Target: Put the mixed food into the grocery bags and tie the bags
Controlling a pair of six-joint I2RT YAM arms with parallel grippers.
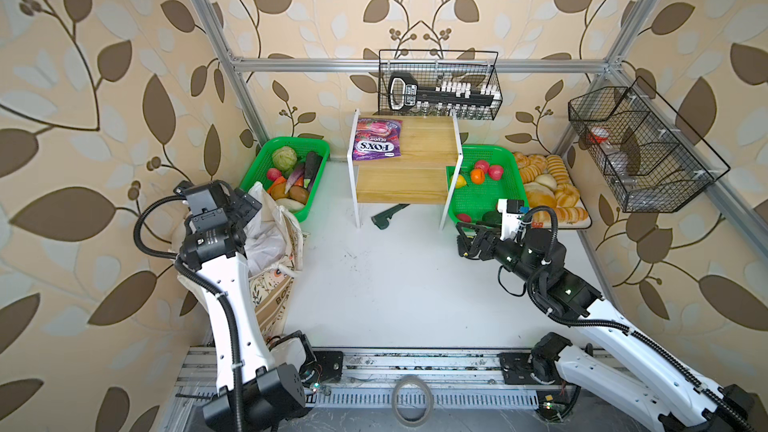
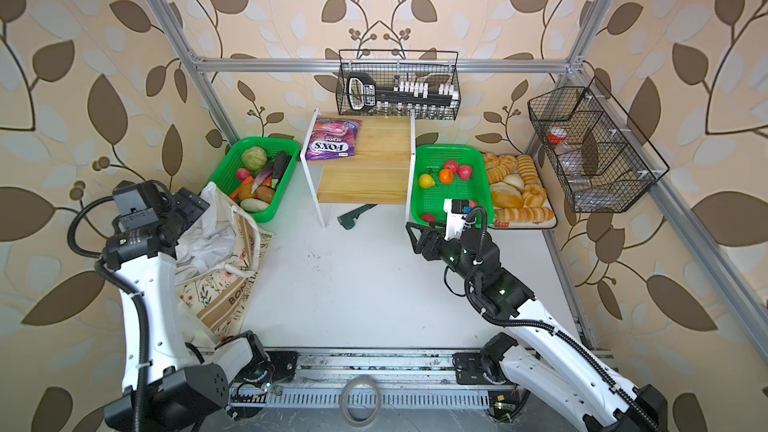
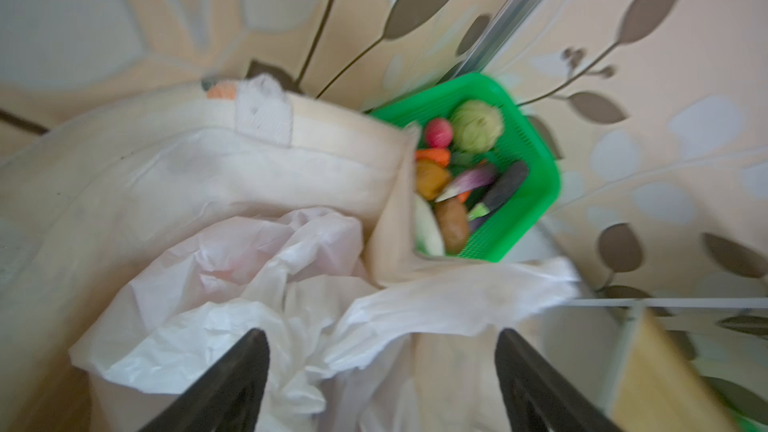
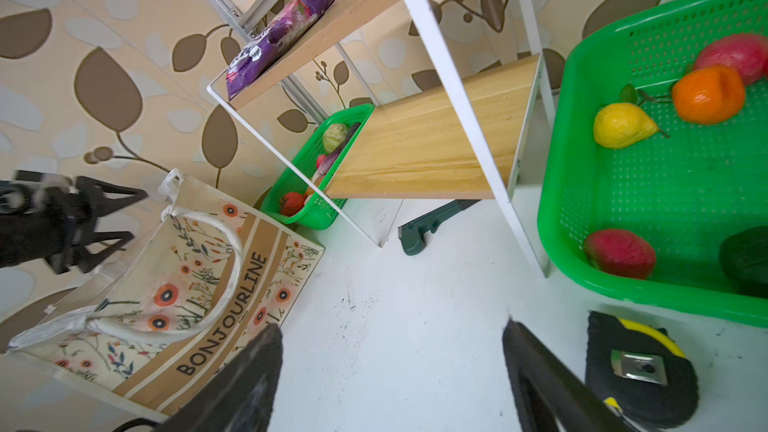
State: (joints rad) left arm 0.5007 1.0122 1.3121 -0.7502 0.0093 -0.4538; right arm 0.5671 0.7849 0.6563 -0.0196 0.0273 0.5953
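— How many bags are there?

— Two. A cream canvas tote with floral print point(image 4: 266, 272) stands against the left wall. A thin white crinkly plastic carrier point(image 3: 216, 326) sits inside it, with one handle loop poking out past the tote's far corner.

— And the food?

— One purple Fox's sweets packet point(image 1: 376, 139) lies flat on the upper step of the white-framed wooden two-step shelf point(image 1: 399, 191). Two green plastic mesh baskets flank that shelf. The left basket point(image 1: 259, 162) holds toy vegetables point(image 1: 291, 176) and the right basket point(image 1: 486, 197) holds fruit. In it I count one yellow toy pear point(image 4: 621, 124), one toy orange point(image 4: 708, 93) and two pink-red fruits point(image 1: 496, 171) just beyond them. There is also one red fruit point(image 4: 619, 253) at the near end and one dark green piece point(image 4: 744, 259), partly hidden.

— What are the grippers doing?

— The left gripper point(image 3: 380, 334) hangs over the carrier's mouth with its fingers spread wide and nothing between them. The right gripper point(image 4: 388, 328) hovers high over the white tabletop point(image 1: 395, 284), just outside the right basket's near corner. It is spread just as wide and holds nothing. One black-and-yellow tape measure point(image 4: 640, 371) lies just beside it.

— Is there room to move?

— The tote's far corner meets the left basket's rim, and the right basket sits just beside the shelf's leg. The widest open stretch is the middle of the tabletop, between the two arms.
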